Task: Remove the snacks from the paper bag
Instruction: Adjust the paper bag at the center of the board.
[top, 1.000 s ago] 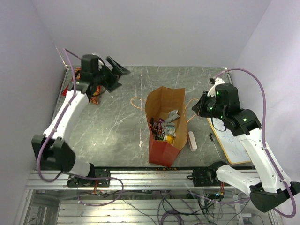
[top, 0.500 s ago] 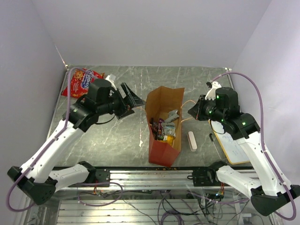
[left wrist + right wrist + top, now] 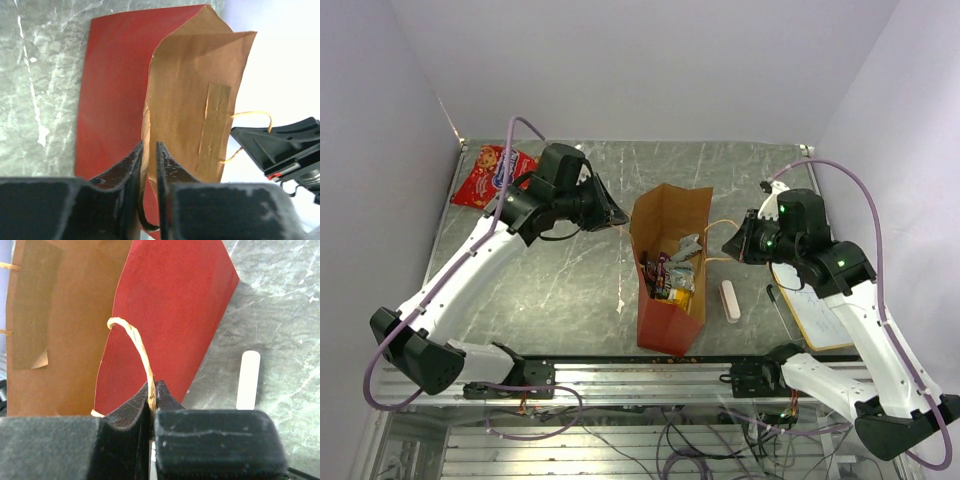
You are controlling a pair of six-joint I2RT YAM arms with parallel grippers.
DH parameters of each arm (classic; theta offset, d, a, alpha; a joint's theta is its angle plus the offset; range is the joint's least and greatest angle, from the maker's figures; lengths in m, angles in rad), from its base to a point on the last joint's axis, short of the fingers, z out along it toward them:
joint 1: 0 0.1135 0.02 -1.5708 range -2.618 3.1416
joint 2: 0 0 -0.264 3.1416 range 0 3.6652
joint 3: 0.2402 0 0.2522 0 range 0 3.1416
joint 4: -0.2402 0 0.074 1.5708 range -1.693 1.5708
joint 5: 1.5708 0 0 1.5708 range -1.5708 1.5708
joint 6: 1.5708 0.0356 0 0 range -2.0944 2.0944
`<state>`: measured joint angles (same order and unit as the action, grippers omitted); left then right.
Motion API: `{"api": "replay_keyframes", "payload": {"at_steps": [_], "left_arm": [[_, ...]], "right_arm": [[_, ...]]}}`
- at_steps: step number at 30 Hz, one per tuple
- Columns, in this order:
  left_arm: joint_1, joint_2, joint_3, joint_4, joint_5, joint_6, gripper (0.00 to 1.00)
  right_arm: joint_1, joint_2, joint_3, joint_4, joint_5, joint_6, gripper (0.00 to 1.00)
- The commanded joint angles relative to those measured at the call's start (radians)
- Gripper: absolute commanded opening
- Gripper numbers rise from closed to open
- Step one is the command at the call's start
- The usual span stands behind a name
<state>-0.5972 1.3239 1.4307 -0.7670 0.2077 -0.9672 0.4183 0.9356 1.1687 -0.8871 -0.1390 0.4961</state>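
Observation:
The paper bag, red outside and brown inside, stands in the middle of the table with its mouth facing up. Several small snacks show inside it: dark packs, a yellow one and a crinkly wrapper. A red-orange chip bag lies at the far left corner. My left gripper is at the bag's left rim. In the left wrist view its jaws are closing on the bag's left loop handle. My right gripper is shut on the bag's tan loop handle.
A white oblong eraser lies right of the bag. A small whiteboard sits at the right edge under the right arm. The bag's other loop handle is between my left gripper's jaws.
My left arm swung from the far left corner over to the bag's left rim, and its jaws closed from wide open onto the left loop handle. The right arm barely moved.

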Motion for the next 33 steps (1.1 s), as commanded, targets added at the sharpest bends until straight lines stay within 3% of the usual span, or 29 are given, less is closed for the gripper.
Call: {"api": "replay_keyframes", "payload": {"at_steps": [1,3,10,13,18,22,27,30,33], "left_arm": [[0.012,-0.002,0.052,-0.038,0.055,0.084,0.15],[0.019,0.002,0.098,-0.071,0.065,0.146,0.07],[0.071,0.036,0.25,-0.182,0.05,0.241,0.07],[0.077,0.03,0.218,-0.156,0.083,0.179,0.07],[0.078,-0.072,0.017,0.059,0.107,0.019,0.07],[0.077,-0.047,0.054,0.049,0.083,0.015,0.07],[0.085,0.001,0.152,0.023,0.047,0.03,0.07],[0.086,0.009,0.123,0.102,0.075,-0.019,0.07],[0.086,0.024,0.057,0.221,0.146,-0.096,0.07]], "right_arm": [[0.002,0.016,0.062,-0.109,-0.036,-0.027,0.0],[0.002,0.034,0.083,-0.134,-0.038,-0.04,0.0],[0.002,0.039,0.08,-0.086,-0.114,-0.011,0.0],[0.002,0.013,0.092,-0.041,-0.105,0.034,0.0],[0.002,0.008,0.16,0.083,0.04,0.052,0.0],[0.002,0.139,0.293,0.179,0.041,-0.02,0.0],[-0.001,0.397,0.582,0.131,0.158,-0.222,0.0],[-0.006,0.533,0.764,0.101,0.222,-0.359,0.0],[-0.005,0.614,0.841,0.139,0.305,-0.447,0.0]]}}
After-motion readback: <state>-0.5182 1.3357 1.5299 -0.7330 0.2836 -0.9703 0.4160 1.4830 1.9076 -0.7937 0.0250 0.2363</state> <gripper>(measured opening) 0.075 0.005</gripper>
